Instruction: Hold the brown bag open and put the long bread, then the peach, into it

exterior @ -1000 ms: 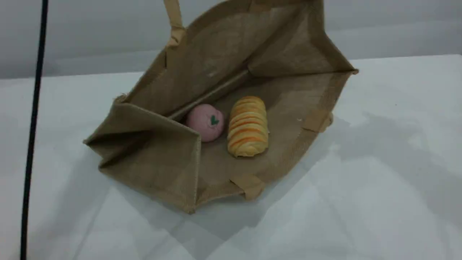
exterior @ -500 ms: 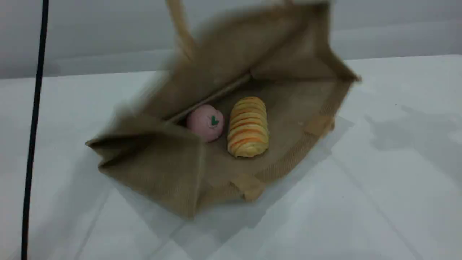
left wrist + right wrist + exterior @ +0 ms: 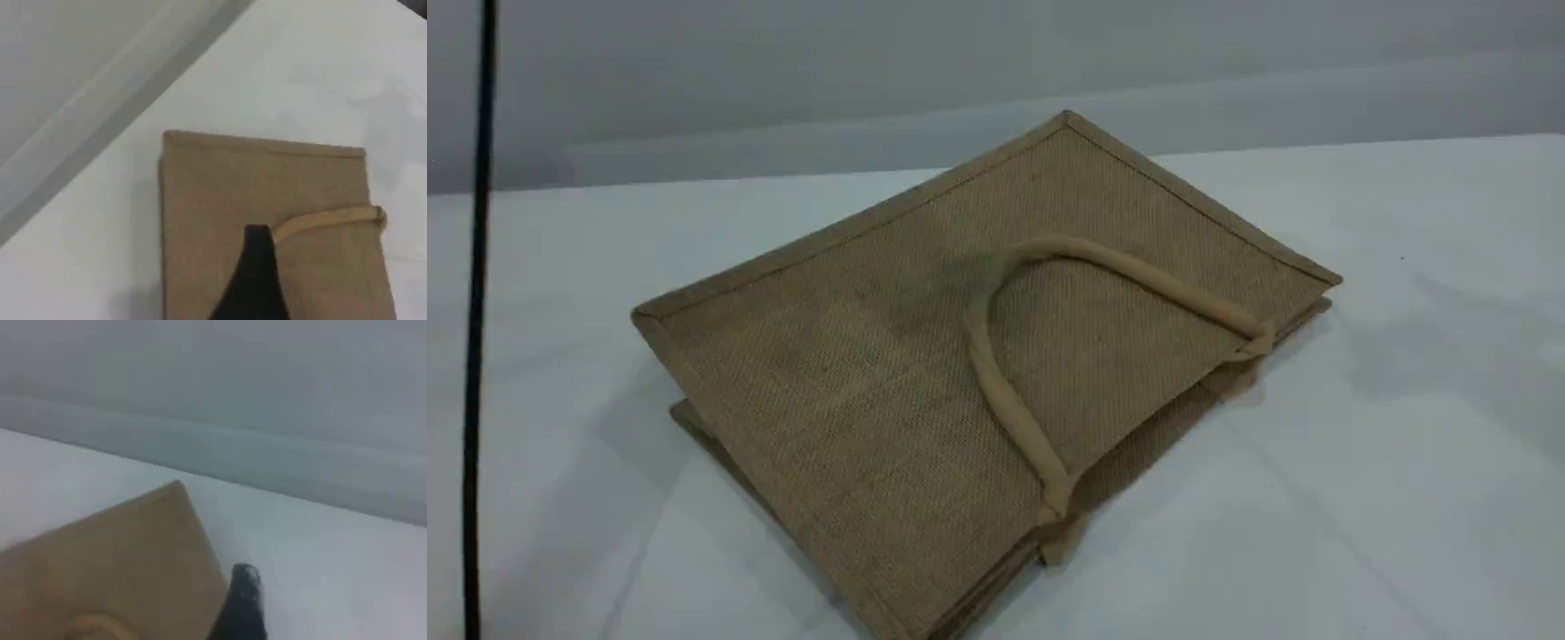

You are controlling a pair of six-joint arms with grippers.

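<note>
Collapsed flat, the brown bag (image 3: 827, 356) lies below hovering left fingers (image 3: 257, 267), state unclear; right fingers (image 3: 243, 600) spread.

Seemingly a bare test lab — a plain white flat bench (image 3: 1405, 462) against a blank grey wall (image 3: 783, 62), a thin black cable (image 3: 479, 267) hanging at the left.

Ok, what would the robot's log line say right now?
brown bag: flat, closed, handle on top | long bread, peach: not visible | left gripper: over bag | right gripper: open, beside bag
</note>
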